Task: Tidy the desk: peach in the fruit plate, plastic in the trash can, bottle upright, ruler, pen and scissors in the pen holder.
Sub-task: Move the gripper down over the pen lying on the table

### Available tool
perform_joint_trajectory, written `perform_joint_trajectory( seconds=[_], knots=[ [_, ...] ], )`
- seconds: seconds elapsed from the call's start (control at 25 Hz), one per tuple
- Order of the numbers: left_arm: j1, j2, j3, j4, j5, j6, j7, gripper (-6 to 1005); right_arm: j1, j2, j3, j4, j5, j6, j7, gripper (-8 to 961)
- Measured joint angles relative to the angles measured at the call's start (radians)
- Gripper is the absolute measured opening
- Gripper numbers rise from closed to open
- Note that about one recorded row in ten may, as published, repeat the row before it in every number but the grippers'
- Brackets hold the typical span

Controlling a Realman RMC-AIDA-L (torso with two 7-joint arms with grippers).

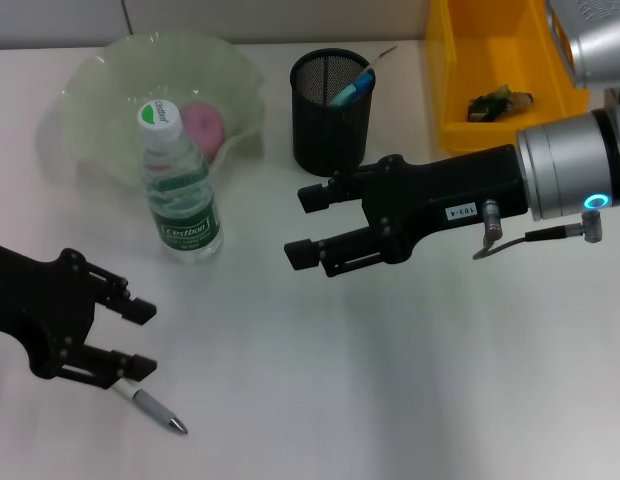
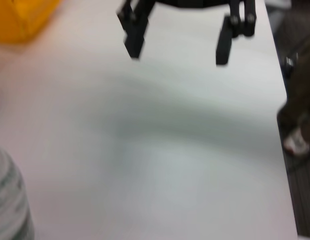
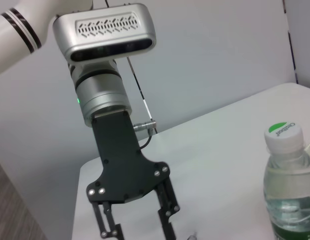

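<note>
The pink peach [image 1: 203, 124] lies in the green fruit plate [image 1: 95, 75]. In front of the plate the bottle [image 1: 180, 190] stands upright, and the right wrist view shows the bottle [image 3: 287, 185] too. A silver pen [image 1: 155, 408] lies on the table, one end just under the lower finger of my open left gripper [image 1: 145, 340]. My right gripper [image 1: 302, 224] hovers open in front of the black mesh pen holder [image 1: 332, 115], which holds a blue-tipped item. Crumpled plastic [image 1: 500, 102] sits in the yellow trash can [image 1: 452, 70]. I cannot make out the ruler or scissors.
The left wrist view shows the right gripper's fingers [image 2: 132, 40] over the white table [image 2: 160, 150], with the table edge and floor beyond. The right wrist view shows the left gripper [image 3: 136, 232] facing it.
</note>
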Motion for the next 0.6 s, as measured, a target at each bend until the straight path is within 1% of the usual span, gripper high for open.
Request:
perform_joint_trajectory(
  seconds=[0.08,0.2,0.28,0.36,0.44,0.48,0.6],
  knots=[
    [-0.003,0.007,0.052,0.029,0.022,0.003,-0.033,574,0.003,0.0,0.001,0.005,0.003,0.007,-0.007,786],
    [0.0,0.011,0.118,0.086,0.076,0.004,-0.064,574,0.015,0.0,0.003,0.024,0.026,0.019,-0.01,787],
    [0.002,0.011,0.132,0.099,0.094,0.004,-0.065,574,0.027,0.001,0.003,0.053,0.052,0.027,-0.012,787],
    [0.005,0.013,0.167,0.13,0.145,0.005,-0.056,574,0.033,0.001,0.003,0.077,0.075,0.038,-0.018,787],
    [0.005,0.013,0.173,0.133,0.151,0.005,-0.054,574,0.038,0.002,0.0,0.104,0.096,0.057,-0.027,787],
    [0.005,0.015,0.201,0.139,0.168,0.005,-0.039,574,0.039,0.003,-0.002,0.116,0.105,0.065,-0.034,787],
    [0.003,0.011,0.231,0.151,0.187,0.004,-0.015,573,0.041,0.004,-0.008,0.139,0.127,0.08,-0.047,787]
  ],
)
